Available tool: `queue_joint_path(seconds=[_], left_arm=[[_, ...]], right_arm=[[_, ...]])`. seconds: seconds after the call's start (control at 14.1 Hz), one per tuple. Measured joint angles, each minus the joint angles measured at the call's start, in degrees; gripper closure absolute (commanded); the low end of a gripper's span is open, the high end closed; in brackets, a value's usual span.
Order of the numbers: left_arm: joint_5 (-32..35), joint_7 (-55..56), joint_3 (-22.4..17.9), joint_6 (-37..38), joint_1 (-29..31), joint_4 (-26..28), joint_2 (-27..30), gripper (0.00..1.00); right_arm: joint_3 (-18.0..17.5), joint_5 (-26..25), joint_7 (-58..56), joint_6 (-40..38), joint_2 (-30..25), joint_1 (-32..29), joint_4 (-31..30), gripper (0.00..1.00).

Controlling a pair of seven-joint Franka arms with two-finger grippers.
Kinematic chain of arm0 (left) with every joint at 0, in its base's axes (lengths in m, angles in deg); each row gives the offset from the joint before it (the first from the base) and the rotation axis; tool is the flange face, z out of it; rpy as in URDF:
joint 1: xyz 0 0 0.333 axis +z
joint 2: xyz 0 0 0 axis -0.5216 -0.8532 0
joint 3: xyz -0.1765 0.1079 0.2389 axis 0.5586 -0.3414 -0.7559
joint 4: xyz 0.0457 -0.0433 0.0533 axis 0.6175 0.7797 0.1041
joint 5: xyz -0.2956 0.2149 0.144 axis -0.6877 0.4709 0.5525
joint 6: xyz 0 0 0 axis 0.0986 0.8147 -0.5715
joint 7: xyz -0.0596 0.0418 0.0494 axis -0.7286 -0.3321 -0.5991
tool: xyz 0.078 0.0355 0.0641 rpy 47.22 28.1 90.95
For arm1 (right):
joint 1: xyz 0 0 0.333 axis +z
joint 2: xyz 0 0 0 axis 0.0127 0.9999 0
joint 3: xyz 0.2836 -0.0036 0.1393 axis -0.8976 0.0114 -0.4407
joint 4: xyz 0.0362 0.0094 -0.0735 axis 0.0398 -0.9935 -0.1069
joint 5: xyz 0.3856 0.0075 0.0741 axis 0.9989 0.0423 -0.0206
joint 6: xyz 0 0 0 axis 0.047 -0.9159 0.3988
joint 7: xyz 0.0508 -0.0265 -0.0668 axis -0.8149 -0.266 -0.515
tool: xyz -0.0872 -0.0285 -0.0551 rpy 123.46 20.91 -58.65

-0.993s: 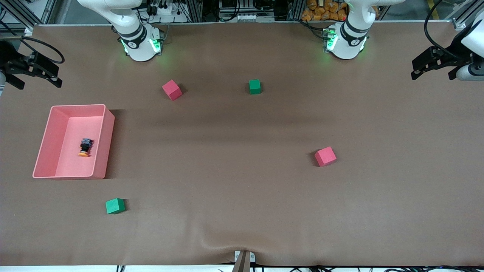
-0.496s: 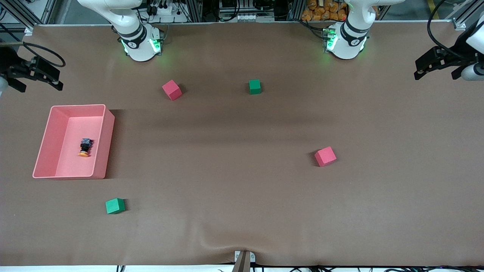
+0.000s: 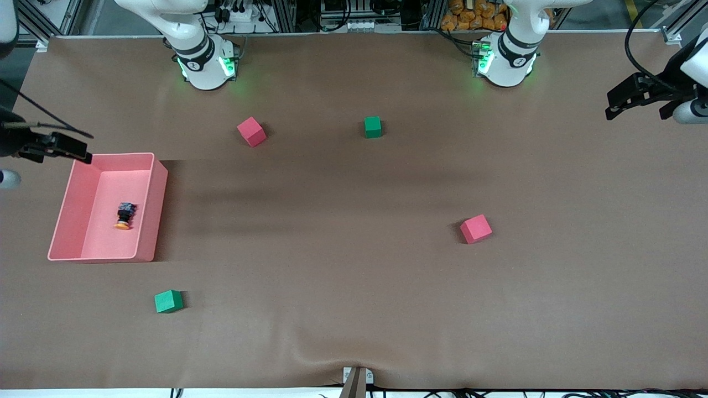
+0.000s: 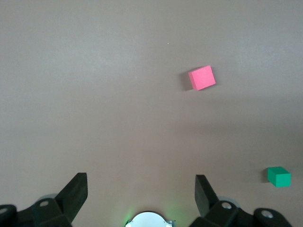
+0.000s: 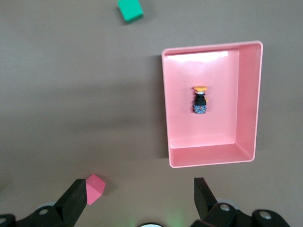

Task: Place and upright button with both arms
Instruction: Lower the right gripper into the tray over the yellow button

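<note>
The button [image 3: 124, 216] lies on its side in the pink bin [image 3: 160, 182], its orange cap toward the front camera. It also shows in the right wrist view [image 5: 200, 99], inside the bin [image 5: 165, 113]. My right gripper [image 3: 72, 149] is open and empty, in the air over the bin's corner at the right arm's end of the table; its jaws stand wide apart in the right wrist view [image 5: 139, 198]. My left gripper [image 3: 617, 102] is open and empty, high over the left arm's end of the table, and it also shows in the left wrist view [image 4: 141, 194].
A red cube [image 3: 251, 131] and a green cube [image 3: 373, 126] lie near the arms' bases. Another red cube [image 3: 475, 229] lies toward the left arm's end. A green cube [image 3: 168, 301] lies nearer the front camera than the bin.
My right gripper has come down and in toward the bin's corner. My left gripper has barely shifted. The button and cubes have not moved.
</note>
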Motion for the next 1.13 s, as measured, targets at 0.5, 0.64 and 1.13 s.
queue_joint_path(seconds=[0.5,0.64,1.13], left_arm=[[0.0,0.0,0.4,0.0,-0.3,0.2,-0.8,0.00],[0.0,0.0,0.5,0.0,-0.3,0.3,-1.4,0.00],[0.0,0.0,0.7,-0.1,-0.3,-0.1,-2.4,0.00]], right_arm=[[0.3,-1.8,-11.5,20.0,5.3,-8.2,-14.3,0.00],[0.3,-1.8,-14.9,26.4,5.4,-10.6,-19.9,0.00],[0.4,-1.8,-21.6,42.1,11.3,-14.5,-28.9,0.00]])
